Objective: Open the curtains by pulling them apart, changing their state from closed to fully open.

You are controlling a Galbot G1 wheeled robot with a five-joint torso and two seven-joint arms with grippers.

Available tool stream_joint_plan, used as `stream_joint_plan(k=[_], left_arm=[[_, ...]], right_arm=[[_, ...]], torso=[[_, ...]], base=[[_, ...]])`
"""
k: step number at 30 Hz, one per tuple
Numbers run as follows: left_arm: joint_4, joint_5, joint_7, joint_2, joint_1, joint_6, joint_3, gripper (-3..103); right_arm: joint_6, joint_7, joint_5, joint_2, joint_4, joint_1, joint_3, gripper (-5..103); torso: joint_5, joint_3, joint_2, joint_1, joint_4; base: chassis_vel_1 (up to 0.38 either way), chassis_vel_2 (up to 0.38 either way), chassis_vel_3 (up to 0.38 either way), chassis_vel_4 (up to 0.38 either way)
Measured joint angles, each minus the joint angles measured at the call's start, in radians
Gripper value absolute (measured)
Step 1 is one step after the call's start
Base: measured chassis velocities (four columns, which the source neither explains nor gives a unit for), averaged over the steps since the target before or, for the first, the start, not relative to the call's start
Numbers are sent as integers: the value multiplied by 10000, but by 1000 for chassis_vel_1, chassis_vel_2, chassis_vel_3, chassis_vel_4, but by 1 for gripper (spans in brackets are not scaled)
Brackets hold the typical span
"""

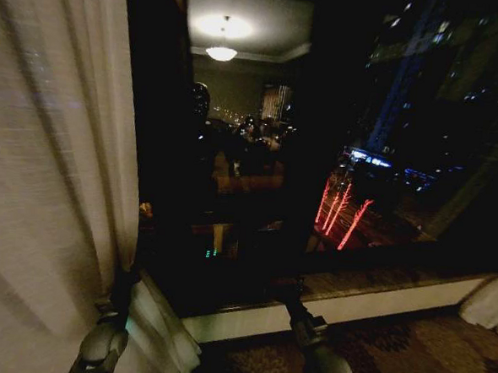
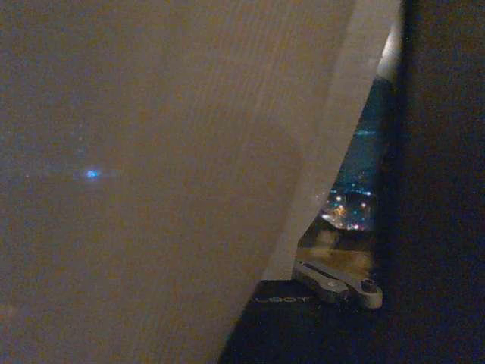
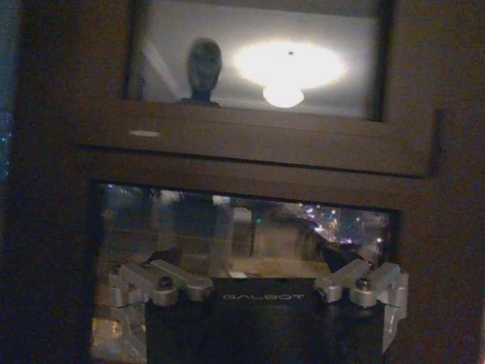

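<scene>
The big white curtain (image 1: 51, 166) hangs on the left, beside the dark window (image 1: 319, 140). The left gripper (image 2: 337, 282) is in its folds; I cannot tell its grip. The right gripper (image 3: 258, 258) is wide open, holding nothing.

Two sheer curtain panels: left panel (image 1: 50, 183) bunched at left edge, right panel (image 1: 491, 303) just a corner at right edge. One window (image 1: 319, 140). One windowsill (image 1: 370, 283). One reflected ceiling lamp (image 1: 221, 53). Two arms: left arm (image 1: 104, 342), right arm (image 1: 319, 351). Two grippers: left gripper (image 2: 337, 284), right gripper (image 3: 258, 284).
</scene>
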Motion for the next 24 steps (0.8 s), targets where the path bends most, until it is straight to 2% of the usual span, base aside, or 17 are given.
stream_joint_plan(k=[10,24], left_arm=[[109,342,15,-267,179,-233,114,0],[195,344,15,-246,186,-270,23,0]], right_arm=[[0,0,0,0,0,0,0,100],[0,0,0,0,0,0,0,100]], torso=[[1,0,0,1,-2],[1,0,0,1,-1]], base=[[346,345,-339,-349],[378,326,-382,-337]])
